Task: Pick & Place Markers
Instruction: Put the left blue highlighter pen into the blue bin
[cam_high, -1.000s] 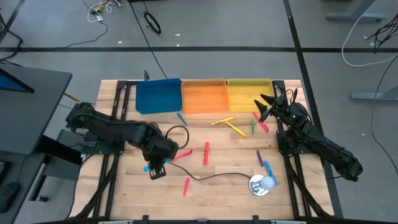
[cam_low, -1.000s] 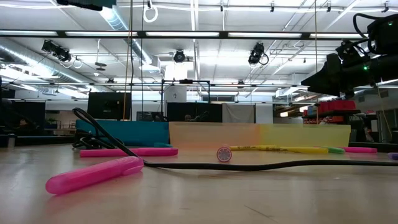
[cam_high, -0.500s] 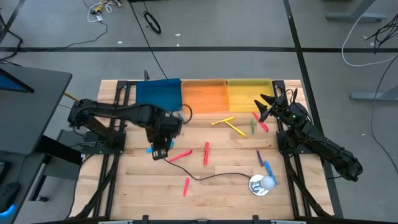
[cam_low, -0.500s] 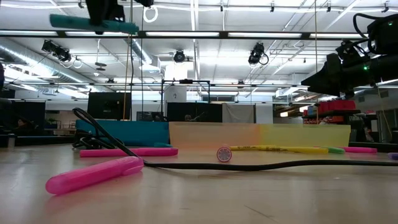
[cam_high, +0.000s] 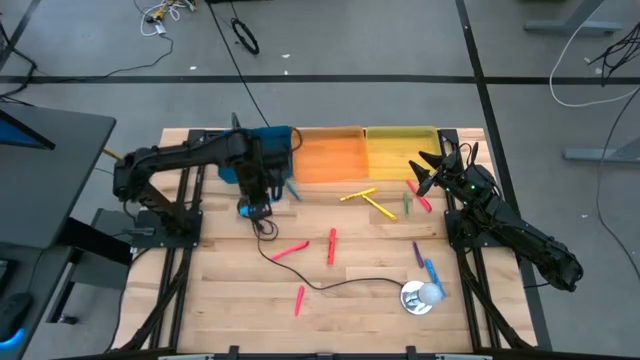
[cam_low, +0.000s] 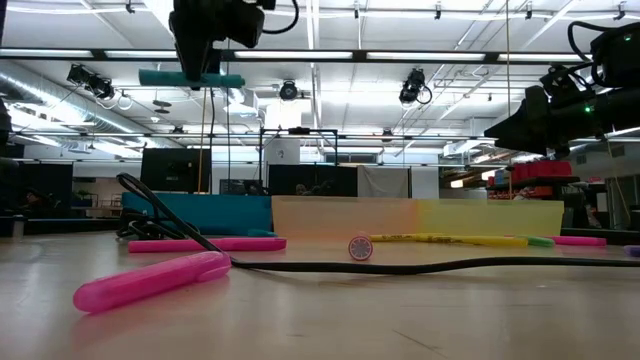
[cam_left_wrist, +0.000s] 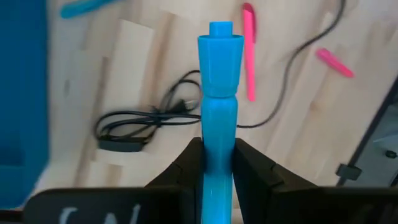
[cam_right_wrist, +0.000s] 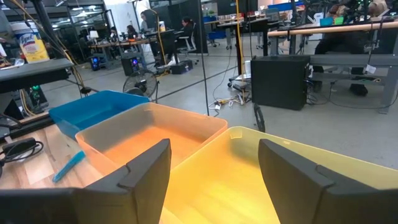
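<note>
My left gripper (cam_high: 253, 207) is shut on a blue marker (cam_left_wrist: 217, 93) high above the table, just near of the blue tray (cam_high: 250, 152). In the low view the marker (cam_low: 190, 78) hangs level under the gripper (cam_low: 205, 60). My right gripper (cam_high: 425, 172) waits open and level at the far right, beside the yellow tray (cam_high: 400, 150). Loose markers lie flat on the wood: pink (cam_high: 290, 250), red (cam_high: 331, 245), pink (cam_high: 299, 298), yellow (cam_high: 358, 194), green (cam_high: 406, 205), purple (cam_high: 417, 252), blue (cam_high: 432, 273) and blue (cam_high: 292, 189). My left gripper pinches the blue marker's barrel (cam_left_wrist: 217, 146), about mid-length, between its two fingers (cam_left_wrist: 189, 165). The fingers point down from above and lie across the marker. The marker is level and lifted well clear of the table, its flared end (cam_left_wrist: 219, 46) sticking out past the fingers.
An orange tray (cam_high: 328, 155) stands between the blue and yellow trays along the far edge. A thin black cable (cam_high: 330, 285) snakes from a coil (cam_high: 262, 228) under my left gripper to a round silver-white object (cam_high: 420, 295) near the front right.
My left gripper has swung from the near left part of the table toward the far edge, up to the blue tray, turning about as it went. It has stayed shut on the blue marker, which has travelled with it, level and clear of the table.
</note>
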